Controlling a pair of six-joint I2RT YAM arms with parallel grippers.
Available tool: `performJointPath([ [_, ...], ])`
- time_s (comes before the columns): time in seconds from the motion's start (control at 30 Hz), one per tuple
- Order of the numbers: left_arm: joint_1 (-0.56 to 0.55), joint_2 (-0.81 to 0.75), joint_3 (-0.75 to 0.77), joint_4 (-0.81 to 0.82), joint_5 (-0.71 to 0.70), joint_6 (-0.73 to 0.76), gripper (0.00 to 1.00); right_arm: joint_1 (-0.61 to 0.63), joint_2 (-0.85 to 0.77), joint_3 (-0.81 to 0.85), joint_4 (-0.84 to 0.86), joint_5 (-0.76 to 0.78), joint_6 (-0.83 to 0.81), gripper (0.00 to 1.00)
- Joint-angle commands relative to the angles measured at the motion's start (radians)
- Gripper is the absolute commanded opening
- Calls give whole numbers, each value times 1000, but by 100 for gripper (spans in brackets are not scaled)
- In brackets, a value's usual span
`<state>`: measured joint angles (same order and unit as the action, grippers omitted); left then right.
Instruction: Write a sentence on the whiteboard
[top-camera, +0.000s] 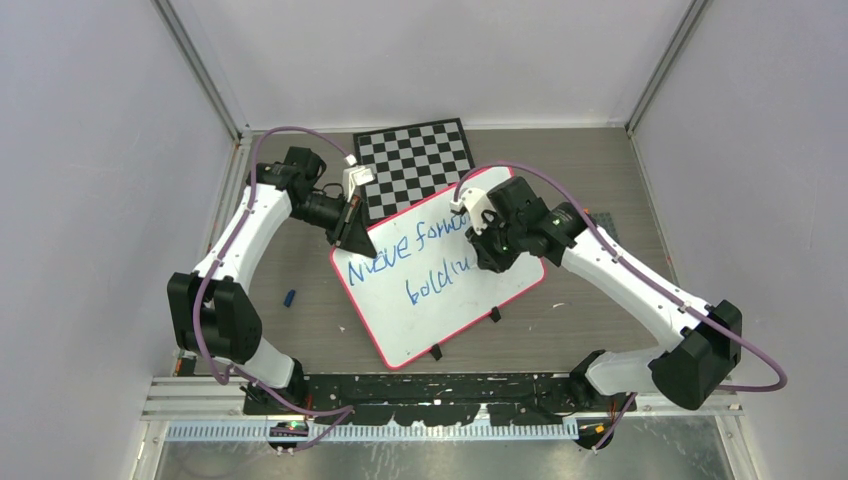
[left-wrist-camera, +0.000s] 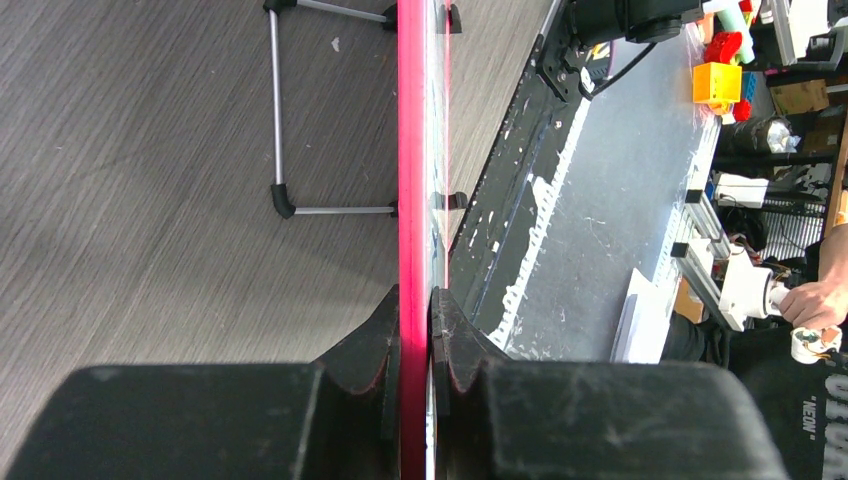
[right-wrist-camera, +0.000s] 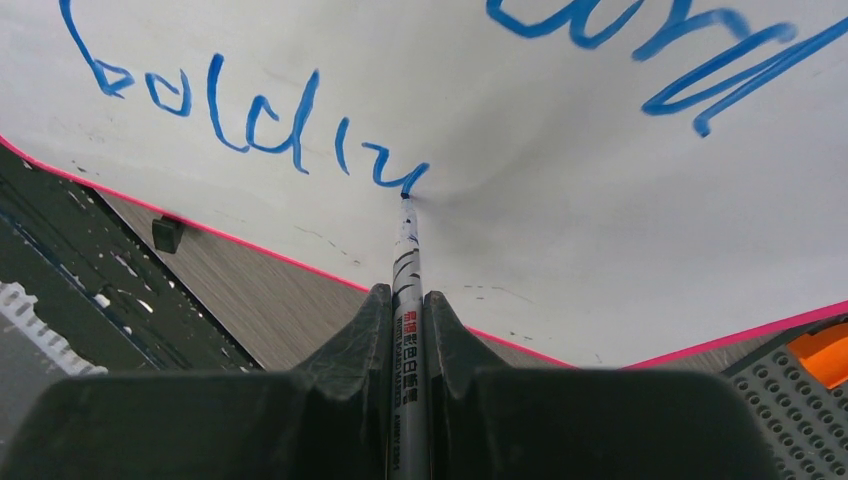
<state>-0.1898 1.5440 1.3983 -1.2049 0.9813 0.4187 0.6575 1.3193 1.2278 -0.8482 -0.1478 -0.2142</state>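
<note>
right pincer (right-wrist-camera: 406, 298) clamps the marker (right-wrist-camera: 407, 245), tip ahead touching the whiteboard (right-wrist-camera: 560, 210) where the sentence (right-wrist-camera: 250, 125) ends; left pincer (left-wrist-camera: 412, 300) pinches its rim.

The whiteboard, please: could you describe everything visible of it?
The whiteboard is a white rectangle with rounded corners, a thin red-pink rim and small black stand feet showing past its near edge. It sits skewed on the grey table. Two lines of blue lettering cross it. The left gripper pinches its rim; the marker held by the right gripper touches its face.
</note>
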Motion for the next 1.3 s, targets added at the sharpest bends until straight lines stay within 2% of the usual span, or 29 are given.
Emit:
performJointPath([
  [0.0,-8,-12,-7,54,-96,71,0,-5,-28,-37,38,-3,3,0],
  [0.33,-9,-15,-15,55,-95,71,0,56,4,-41,76,-18,43,0],
  [0.6,-10,-20,-11,50,-92,71,0,55,-26,54,-29,-98,38,0],
  [0.9,-10,-22,-5,39,-92,81,0,15,-92,-3,-66,-6,1,0],
  [1.27,-11,-28,-31,56,-101,84,0,1,-7,-28,-18,66,-14,0],
])
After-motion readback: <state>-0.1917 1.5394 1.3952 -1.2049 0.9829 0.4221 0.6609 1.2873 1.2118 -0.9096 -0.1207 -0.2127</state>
